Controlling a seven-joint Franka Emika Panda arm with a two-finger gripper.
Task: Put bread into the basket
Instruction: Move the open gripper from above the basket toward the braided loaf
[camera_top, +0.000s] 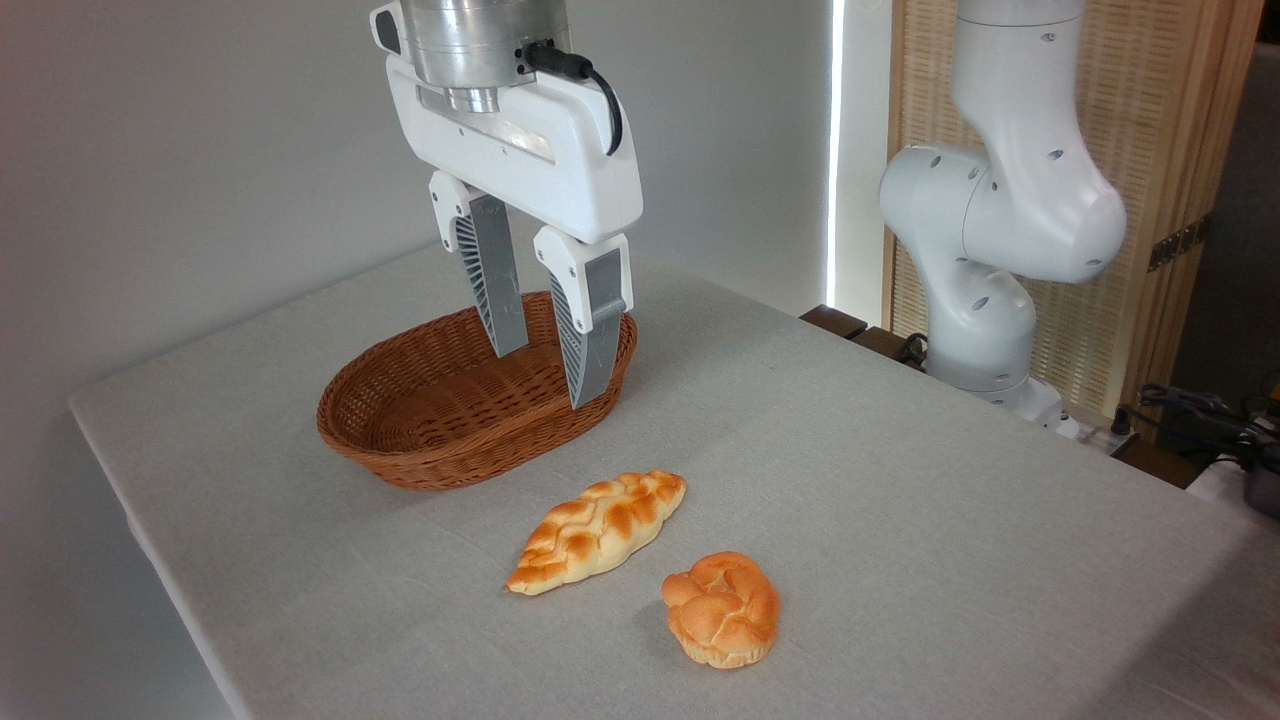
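Note:
The bread (598, 530), a long braided golden-orange loaf with pointed ends, lies on the grey tablecloth in front of the basket. The basket (420, 455), a shallow oval of reddish-brown wicker, stands behind it to the left with nothing visible inside. My gripper (550, 375) hangs in front of the basket's right end, above and behind the loaf. It is open, with nothing between its grey fingers (590, 340).
A smaller round knotted bun (722, 608) sits right of the loaf near the front. The arm's white base (985, 290) rises at the table's far right edge, with cables (1200, 415) beyond it. The table's left edge (140, 530) runs close to the basket.

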